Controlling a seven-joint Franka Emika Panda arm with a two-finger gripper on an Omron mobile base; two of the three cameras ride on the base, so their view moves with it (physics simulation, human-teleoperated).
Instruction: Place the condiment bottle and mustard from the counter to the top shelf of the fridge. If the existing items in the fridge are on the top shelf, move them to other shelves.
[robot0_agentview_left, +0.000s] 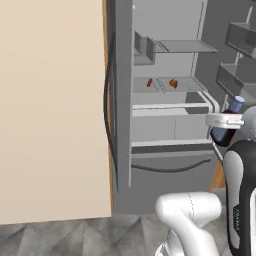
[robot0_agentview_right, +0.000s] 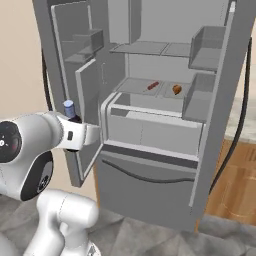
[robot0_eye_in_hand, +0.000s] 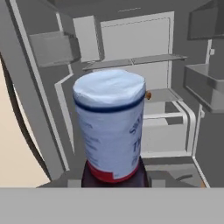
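Bottle cap: white-and-blue cap of the condiment bottle (robot0_eye_in_hand: 109, 127) sits closest to the hand camera, with a red band and the dark body just below it.
Bottle position: held upright in the air in front of the open fridge (robot0_agentview_right: 165, 115), outside the cabinet, about level with the lower compartments; seen from the left base camera as a dark bottle with a pale blue cap (robot0_agentview_left: 227, 125).
End effector: the end effector (robot0_agentview_right: 75, 131) is closed around the dark upper body of the condiment bottle, cap pointing up; the fingertips themselves are hidden behind the bottle.
Handling, as a judgement: the bottle looks rigid, smooth and probably a little slippery; it is tall and narrow, so it would likely tip if set down off-level. A hold high on the body, as now, leaves the cap free and the bottle vertical.
Top shelf: the top shelf (robot0_agentview_right: 150, 48) is a flat grey ledge high in the fridge, higher than the bottle.
Middle shelf: the middle shelf (robot0_agentview_left: 192, 85) carries a small red item (robot0_agentview_left: 149, 82) and a small orange item (robot0_agentview_left: 173, 83), lying near each other but apart.
Doors: both fridge doors stand wide open, with grey door bins (robot0_agentview_right: 207, 50) on the right-hand door.
Mustard: cannot be made out from these angles.
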